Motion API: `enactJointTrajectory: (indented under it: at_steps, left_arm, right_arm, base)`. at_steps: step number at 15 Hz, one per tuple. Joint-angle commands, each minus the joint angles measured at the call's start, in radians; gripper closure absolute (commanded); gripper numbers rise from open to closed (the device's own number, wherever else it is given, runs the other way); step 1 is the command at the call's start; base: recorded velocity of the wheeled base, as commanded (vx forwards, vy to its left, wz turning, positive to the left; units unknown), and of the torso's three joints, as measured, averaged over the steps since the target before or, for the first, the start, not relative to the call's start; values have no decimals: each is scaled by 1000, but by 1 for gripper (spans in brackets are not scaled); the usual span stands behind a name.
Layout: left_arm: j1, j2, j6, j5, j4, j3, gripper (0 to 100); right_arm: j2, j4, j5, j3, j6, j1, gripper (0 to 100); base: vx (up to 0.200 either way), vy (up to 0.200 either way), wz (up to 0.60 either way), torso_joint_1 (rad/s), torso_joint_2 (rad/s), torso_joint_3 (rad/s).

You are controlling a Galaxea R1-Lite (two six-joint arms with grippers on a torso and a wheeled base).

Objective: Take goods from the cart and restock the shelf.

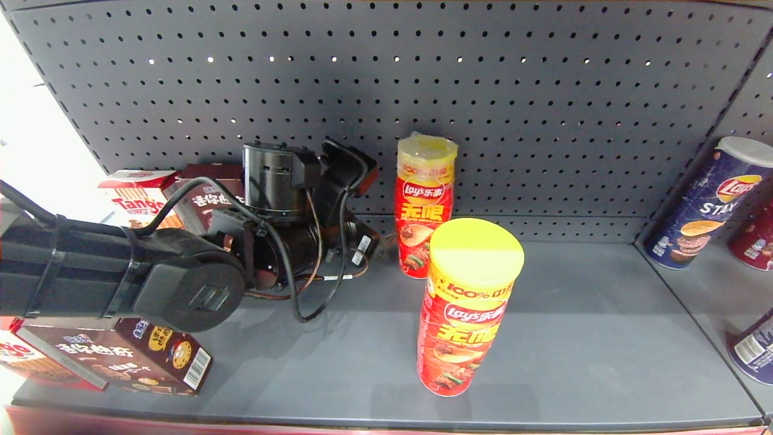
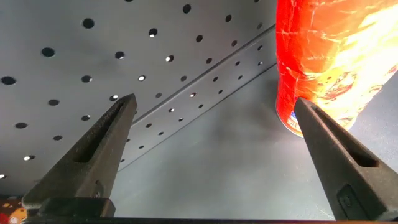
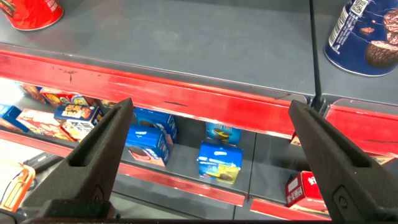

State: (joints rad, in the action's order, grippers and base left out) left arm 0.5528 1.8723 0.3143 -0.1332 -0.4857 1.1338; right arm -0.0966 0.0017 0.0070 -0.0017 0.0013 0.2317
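Note:
Two red chip cans with yellow lids stand on the grey shelf [image 1: 604, 338]: one at the back [image 1: 424, 205] by the pegboard, one nearer the front [image 1: 465, 308]. My left arm lies across the shelf's left side, its wrist just left of the back can. My left gripper [image 2: 214, 106] is open with nothing between its fingers; the back can [image 2: 329, 56] stands just outside one fingertip. My right gripper [image 3: 210, 109] is open and holds nothing, hanging in front of the shelf's red front edge [image 3: 186, 81].
Brown biscuit boxes [image 1: 121, 356] lie at the shelf's front left, more boxes [image 1: 136, 193] behind the arm. Blue chip cans [image 1: 706, 199] stand in the bay to the right. Lower shelves hold blue boxes [image 3: 217, 162]. The shelf right of the two red cans is bare.

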Motion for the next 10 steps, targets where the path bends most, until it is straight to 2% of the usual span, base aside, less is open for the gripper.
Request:
enactJointTrajectory:
  at_steps: [1, 10]
  left_arm:
    - [3, 7, 0, 0, -1, 4, 0]
    - [15, 10, -1, 0, -1, 6, 0]
  right_arm:
    - [-2, 0, 1, 0, -1, 0, 0]
    - [-2, 0, 1, 0, 0, 0, 0]
  base:
    - [0, 0, 0, 0, 0, 0]
    - [0, 0, 0, 0, 0, 0]
